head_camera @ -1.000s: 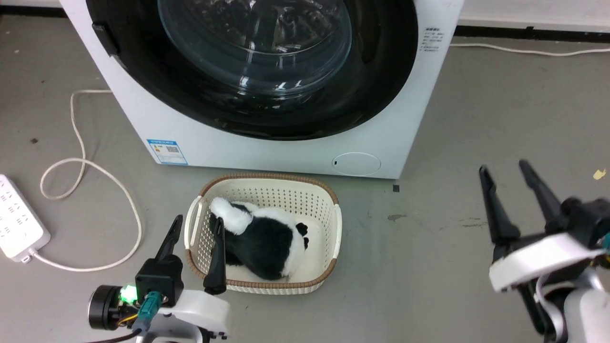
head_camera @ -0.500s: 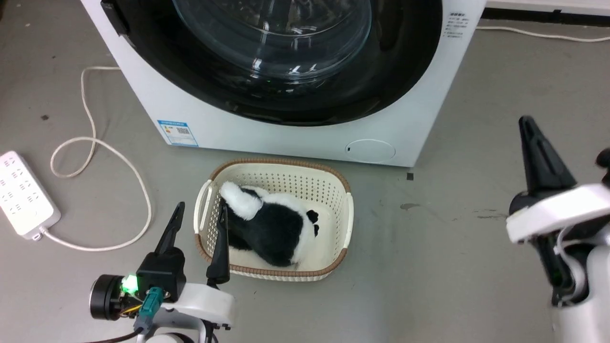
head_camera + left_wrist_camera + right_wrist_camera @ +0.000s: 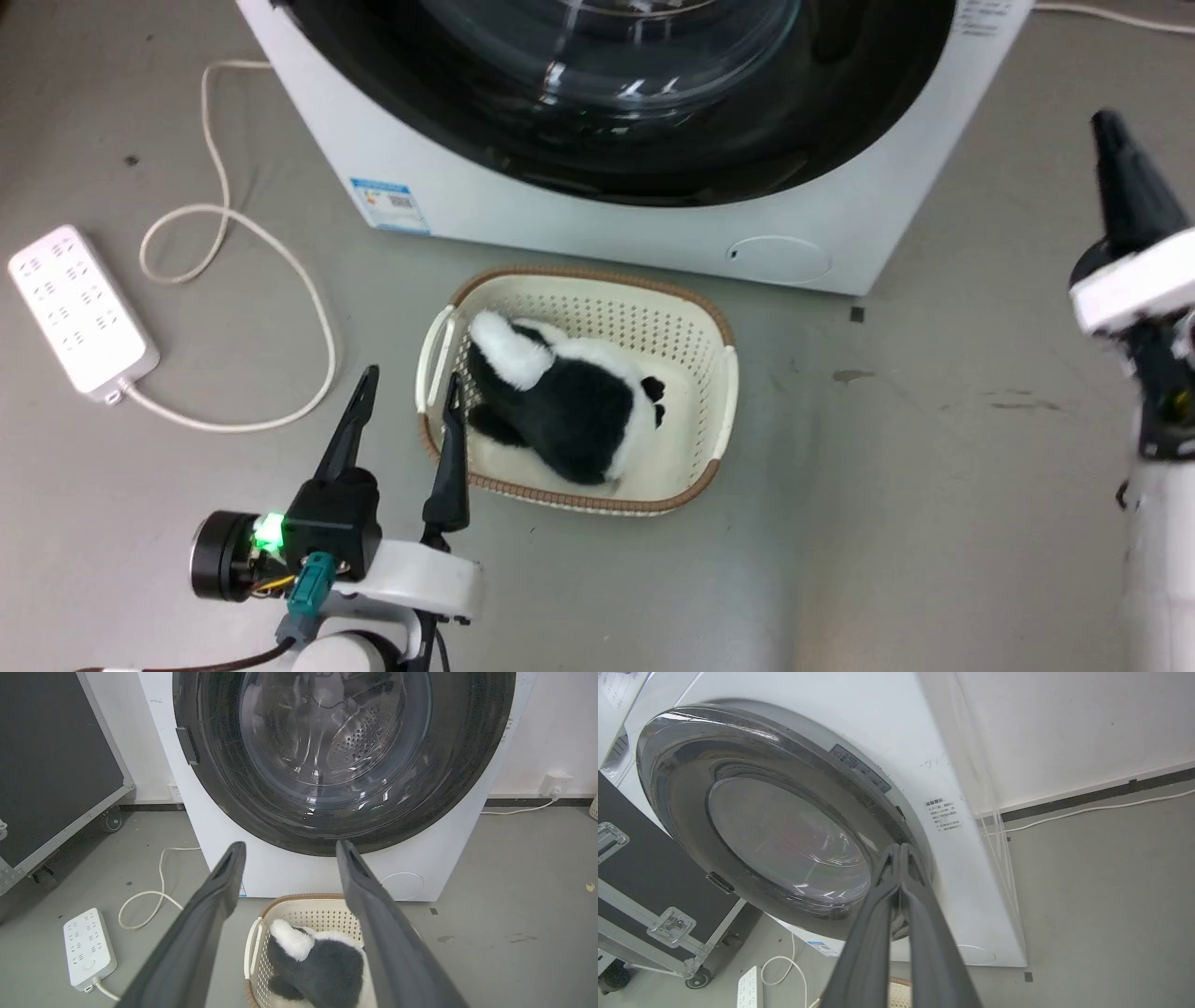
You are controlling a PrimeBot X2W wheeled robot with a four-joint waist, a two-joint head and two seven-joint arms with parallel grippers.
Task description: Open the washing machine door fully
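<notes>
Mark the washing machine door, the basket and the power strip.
washing machine door (image 3: 334, 732), left wrist view, clear glass centre
basket (image 3: 597, 317), head view, perforated far wall
power strip (image 3: 79, 308), head view, white top face

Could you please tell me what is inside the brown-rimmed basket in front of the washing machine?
A black-and-white plush toy lies in the basket. Anything that might be beneath the toy is covered by it.
</notes>
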